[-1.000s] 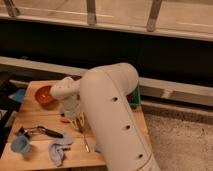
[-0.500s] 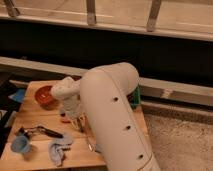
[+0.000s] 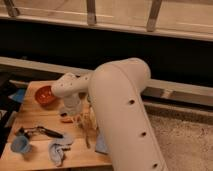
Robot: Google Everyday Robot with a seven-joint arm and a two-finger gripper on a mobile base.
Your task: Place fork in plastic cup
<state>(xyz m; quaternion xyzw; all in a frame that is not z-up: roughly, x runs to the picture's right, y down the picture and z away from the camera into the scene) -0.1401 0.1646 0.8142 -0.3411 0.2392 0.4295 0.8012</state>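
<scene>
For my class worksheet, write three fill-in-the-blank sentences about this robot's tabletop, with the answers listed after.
1. The robot's shut hand hangs over the wooden ___.
2. The plastic cup near the front left corner is light ___.
3. The black-handled utensil lies between that cup and the red ___.
Missing words: table; blue; bowl.

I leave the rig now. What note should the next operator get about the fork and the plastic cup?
Gripper: shut, low over the middle of the table.
Fork: slim, just below it; gripped or not, I cannot tell.
Plastic cup: front left corner of the table, apart from the gripper.
Done: fork not yet in cup.
Left: carry fork to cup, drop it in.
</scene>
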